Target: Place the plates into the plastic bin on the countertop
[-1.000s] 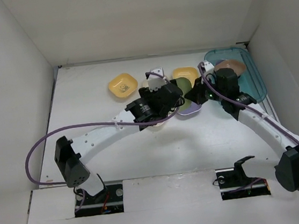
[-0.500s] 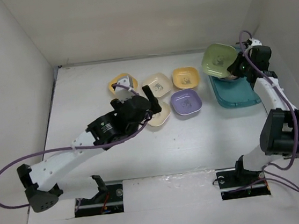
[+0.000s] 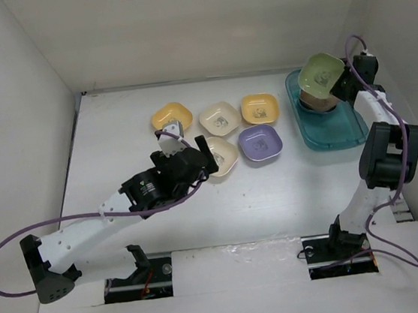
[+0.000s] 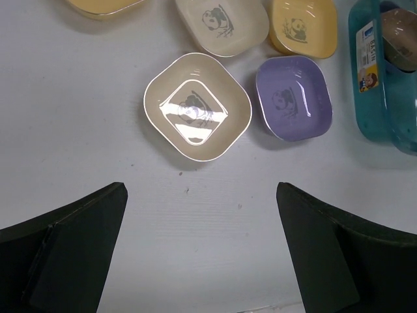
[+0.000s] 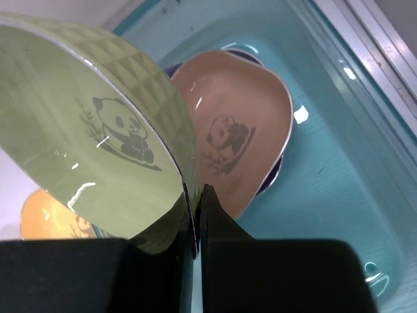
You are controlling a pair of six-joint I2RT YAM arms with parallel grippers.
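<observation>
Right claw [image 3: 342, 81] was closed on the rim of the green plate [image 3: 321, 74], holding it tilted on edge above the far end of the bin [image 3: 343, 130]; its wrist view showed the rim pinched between the fingers [image 5: 215, 228] and the panda motif facing out. The bin lay at the far right of the desk [image 3: 116, 137], beside the right wall. A brown plate [image 3: 316, 100] sat inside the bin at its far end, below the green one, resting on something dark whose colour I could not tell. Five plates lay on the desk left of the bin: a far row of yellow plate [image 3: 171, 118], cream plate [image 3: 220, 118] and second yellow plate [image 3: 259, 108], then nearer the purple plate [image 3: 260, 143] and near cream plate [image 3: 220, 155], close together. Left claw [image 4: 201, 195] was spread wide and empty, poised over the desk just near of the near cream plate, touching nothing.
</observation>
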